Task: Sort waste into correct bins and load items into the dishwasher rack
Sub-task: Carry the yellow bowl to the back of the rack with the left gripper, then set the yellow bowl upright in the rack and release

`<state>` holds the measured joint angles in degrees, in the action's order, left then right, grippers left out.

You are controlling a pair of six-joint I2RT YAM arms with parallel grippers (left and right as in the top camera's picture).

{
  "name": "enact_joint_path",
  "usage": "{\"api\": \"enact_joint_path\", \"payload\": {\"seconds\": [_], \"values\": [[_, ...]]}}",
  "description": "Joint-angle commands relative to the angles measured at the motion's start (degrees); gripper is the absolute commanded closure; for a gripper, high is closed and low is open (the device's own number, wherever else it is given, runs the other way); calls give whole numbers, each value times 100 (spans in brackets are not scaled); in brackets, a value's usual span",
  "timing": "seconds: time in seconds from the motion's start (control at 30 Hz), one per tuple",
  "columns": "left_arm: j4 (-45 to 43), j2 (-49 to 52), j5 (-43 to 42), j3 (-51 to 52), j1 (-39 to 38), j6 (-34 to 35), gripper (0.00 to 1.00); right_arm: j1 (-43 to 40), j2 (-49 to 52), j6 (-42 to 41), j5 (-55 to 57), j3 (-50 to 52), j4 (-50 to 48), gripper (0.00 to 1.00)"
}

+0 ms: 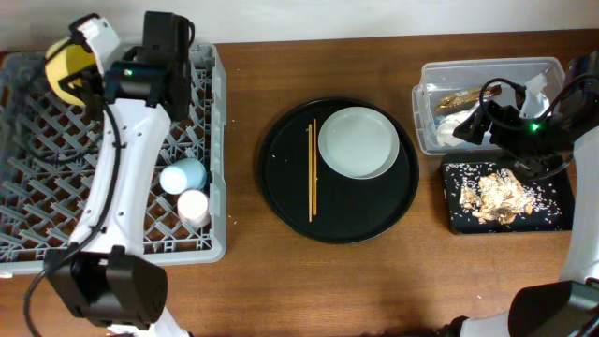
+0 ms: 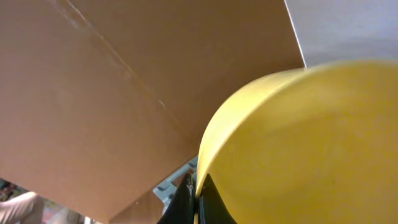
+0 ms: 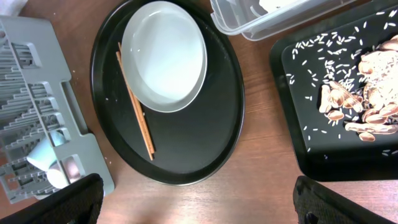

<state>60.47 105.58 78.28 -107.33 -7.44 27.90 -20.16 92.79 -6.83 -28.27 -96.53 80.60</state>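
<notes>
Left gripper (image 2: 198, 202): shut tight. Its two fingers pinch the edge of the yellow bowl (image 1: 59, 71).
Yellow bowl: held up on its side over the far left corner of the rack (image 1: 211, 140). I cannot tell if it touches the rack. In the left wrist view it fills the lower right part of the picture.
Right gripper (image 3: 196, 185): wide open, with nothing between its fingers. It hangs over the near side of the clear tub (image 1: 426, 101).
Rack: a big grey crate full of pegs, on the left side of the table (image 1: 243, 281).
Blue cup (image 1: 182, 175): inside the rack, near its right wall, lying on its side.
Pink cup (image 1: 195, 207): inside the rack too, right beside the blue cup, on the side nearer the front.
Round black tray (image 1: 281, 192): in the middle of the table, between the rack and the two bins.
Plate (image 1: 358, 142): pale and round, on the far right part of the round black tray.
Chopsticks (image 1: 312, 169): lying together on the round black tray, just left of the plate, touching its edge or almost.
Clear tub: at the far right of the table.
Gold wrapper (image 1: 459, 97): inside the clear tub, at the back.
Tissue (image 1: 447, 127): white and crumpled, inside the clear tub, partly hidden by the right arm.
Small black tray (image 1: 554, 213): just in front of the clear tub.
Food scraps (image 1: 496, 192): brown bits and white grains spread over the small black tray.
</notes>
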Motion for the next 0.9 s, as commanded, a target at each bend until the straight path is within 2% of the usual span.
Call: {"api": "enact_joint_path", "payload": {"seconds": [0.0,0.37,0.8,0.87], "values": [[-337,354,114,269,-24,-354,100,-11,-28,66,264,7,-46,1],[-492,1720,205,269,-223,-378,100,-11,-28,66,348,7,-44,2],[-560,2192,129,269,-391,-380,100,-11,-28,66,350,11,-42,2],[-577,2194,337,269,-374,-380,100,-11,-28,66,350,11,-39,1]]}}
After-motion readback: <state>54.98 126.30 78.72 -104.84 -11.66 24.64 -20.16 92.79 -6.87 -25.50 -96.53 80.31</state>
